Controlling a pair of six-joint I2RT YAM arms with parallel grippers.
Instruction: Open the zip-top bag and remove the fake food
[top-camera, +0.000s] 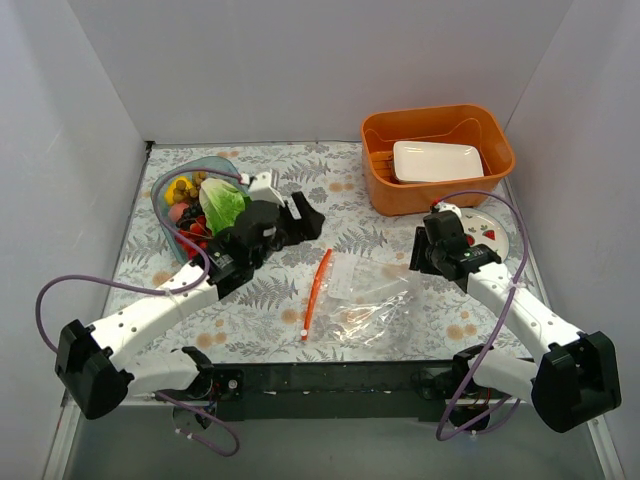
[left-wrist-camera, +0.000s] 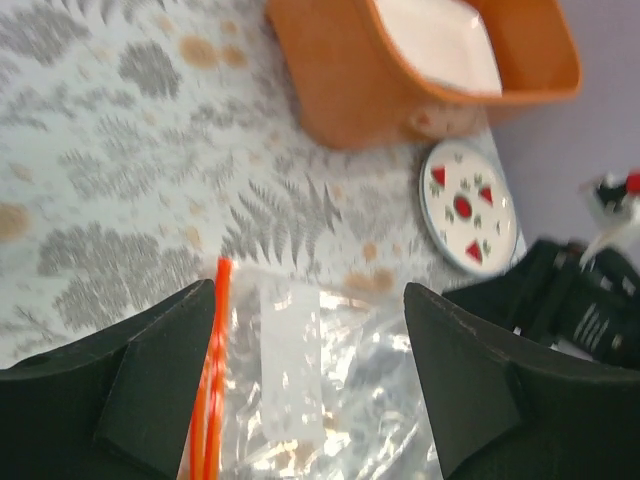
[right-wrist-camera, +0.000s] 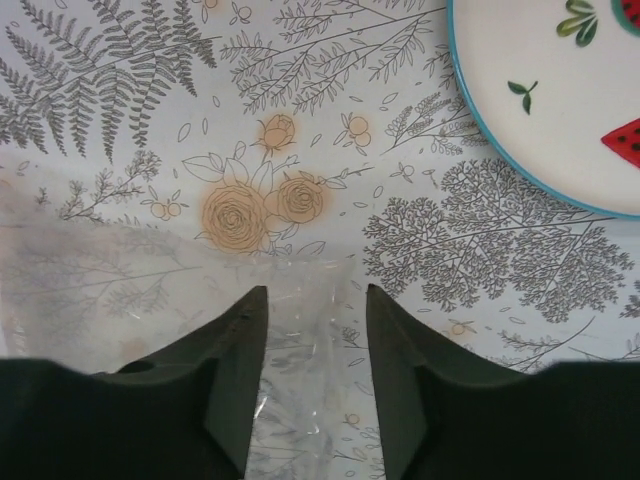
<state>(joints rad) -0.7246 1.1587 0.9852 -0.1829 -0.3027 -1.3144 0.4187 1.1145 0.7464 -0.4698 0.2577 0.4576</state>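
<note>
The zip-top bag (top-camera: 368, 298) lies flat and crinkled on the table centre, its red-orange zip strip (top-camera: 316, 292) along its left edge. It looks empty. The light-green lettuce (top-camera: 224, 203) sits in a bluish bowl (top-camera: 163, 203) at the back left; I cannot make out the cucumber or the brown pieces. My left gripper (top-camera: 305, 218) is open and empty, above the table between the bowl and the bag. In the left wrist view the open gripper (left-wrist-camera: 308, 290) frames the bag (left-wrist-camera: 330, 400) and strip (left-wrist-camera: 212, 380). My right gripper (top-camera: 420, 258) is open at the bag's right edge; its wrist view shows the gripper (right-wrist-camera: 316, 290) astride a bag corner (right-wrist-camera: 310, 360).
Yellow and red toy foods (top-camera: 185, 215) share the bowl with the lettuce. An orange basket (top-camera: 385, 195) holding a white tray (top-camera: 437, 160) stands at the back right. A patterned plate (top-camera: 492, 232) lies beside my right wrist, also in the right wrist view (right-wrist-camera: 560, 90).
</note>
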